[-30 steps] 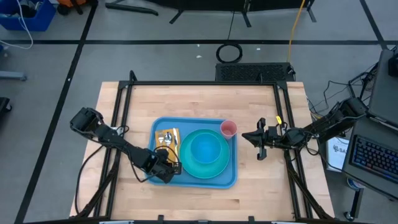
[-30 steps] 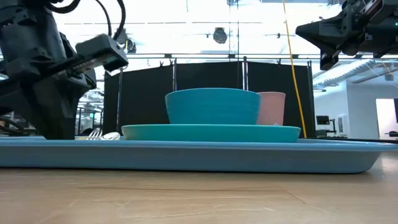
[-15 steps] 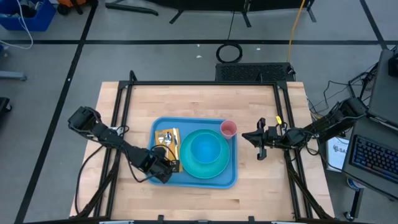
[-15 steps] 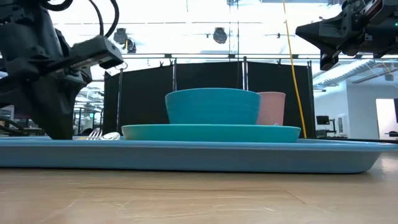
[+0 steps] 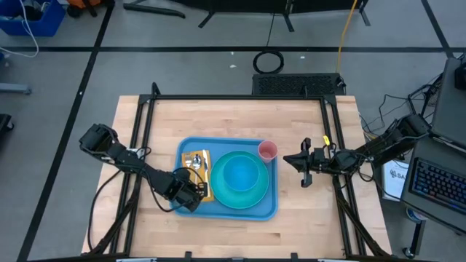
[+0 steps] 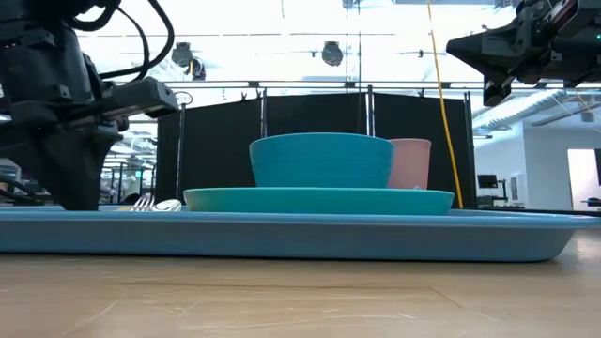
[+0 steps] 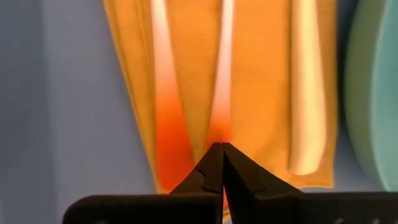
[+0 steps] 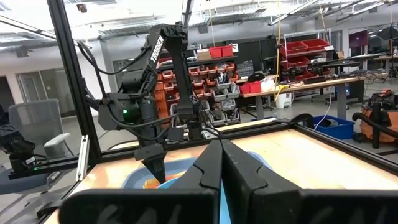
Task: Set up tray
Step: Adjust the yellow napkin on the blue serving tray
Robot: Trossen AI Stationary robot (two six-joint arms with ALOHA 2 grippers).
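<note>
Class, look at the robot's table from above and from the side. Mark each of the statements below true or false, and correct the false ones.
1. The blue bowl sits on the turquoise plate. True.
2. The pink cup stands off the tray, on the bare wood. False: it stands inside the tray, at its far right corner.
3. The left gripper is over the tray's left part, by the orange napkin. True.
4. The right gripper holds the pink cup. False: it is shut on nothing, hanging in the air to the right of the tray.
5. The cutlery lies on the orange napkin. True.
</note>
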